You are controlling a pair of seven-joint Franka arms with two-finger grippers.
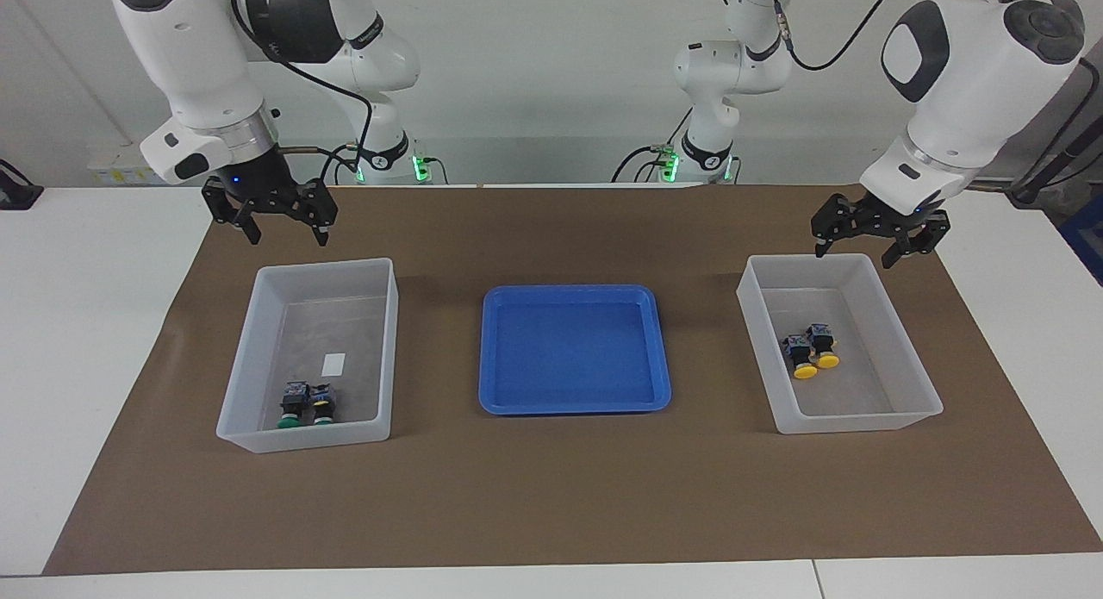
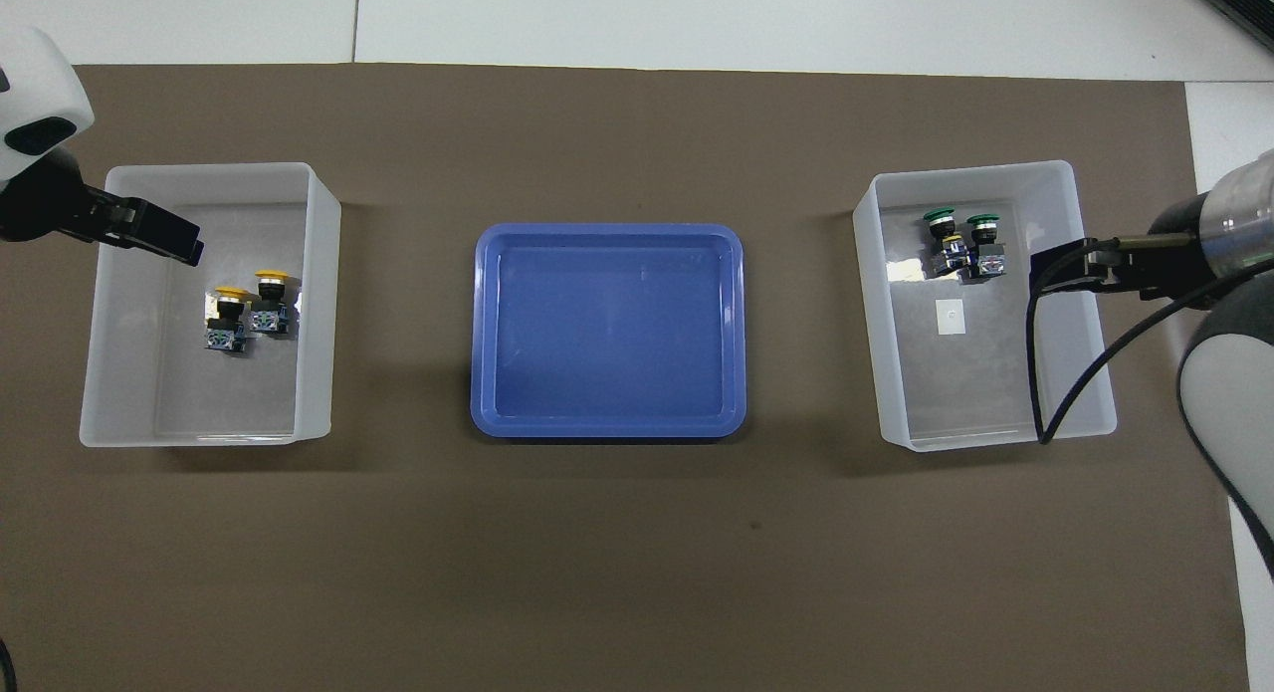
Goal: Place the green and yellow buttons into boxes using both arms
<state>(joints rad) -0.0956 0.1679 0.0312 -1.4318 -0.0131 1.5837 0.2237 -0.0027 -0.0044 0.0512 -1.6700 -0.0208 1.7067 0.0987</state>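
Currently, both arms hang raised above the table with nothing in either pincer.

Left gripper [image 1: 855, 250]: upper right of the facing view, over the robot-side rim of the box [image 1: 915, 414] at the left arm's end of the table. Fingers are spread apart and released; nothing is grasped. In the overhead view the same gripper [image 2: 149, 236] shows at the upper left edge of the frame, over the box wall [image 2: 317, 304].

Right gripper [image 1: 287, 228]: upper left of the facing view, over the brown mat [image 1: 551, 496] just at the robot side of the second box [image 1: 258, 439]. Fingers are spread apart and released; nothing is grasped.

Yellow buttons [image 1: 812, 352]: two units, lying side by side and touching, on the floor of the box at the right of the facing view, near its middle. In the overhead view they [image 2: 244, 309] appear at the left of the frame.

Green buttons [image 1: 306, 405]: two units, side by side, in the box at the left of the facing view, close to the wall farther from the robots. A small white label [image 1: 333, 364] lies on the floor just nearer the robots. In the overhead view the green buttons [image 2: 960, 239] appear at the upper right.

Blue tray [image 1: 491, 405]: centre of both views, between the two boxes and well apart from each.
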